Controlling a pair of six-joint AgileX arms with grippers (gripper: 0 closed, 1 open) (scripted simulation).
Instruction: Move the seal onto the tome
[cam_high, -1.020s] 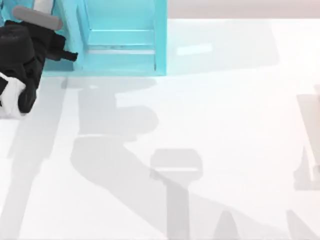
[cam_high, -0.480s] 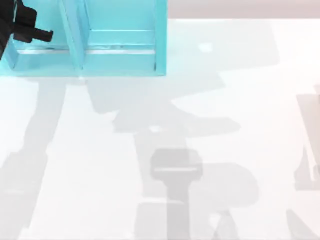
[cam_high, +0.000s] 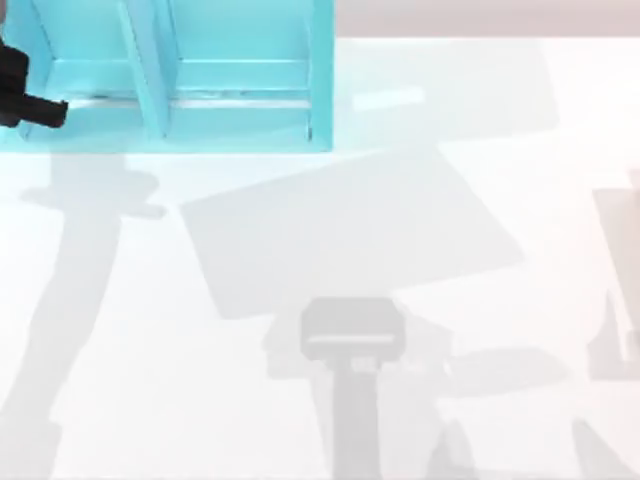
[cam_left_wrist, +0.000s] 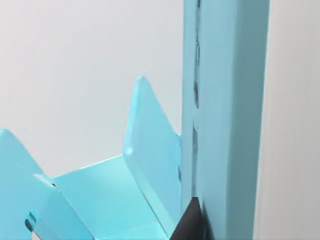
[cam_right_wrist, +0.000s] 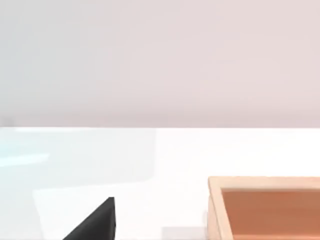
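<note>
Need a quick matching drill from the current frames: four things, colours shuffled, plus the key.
Things:
1. shelf, at the table's far left in the top view
2. left arm, at the top view's left edge, by the shelf
3. box, in the right wrist view
4. table

Colours:
A. white
B. orange-tan
C. teal
D. black

Pairs: 1-C, 2-D, 3-B, 4-A
</note>
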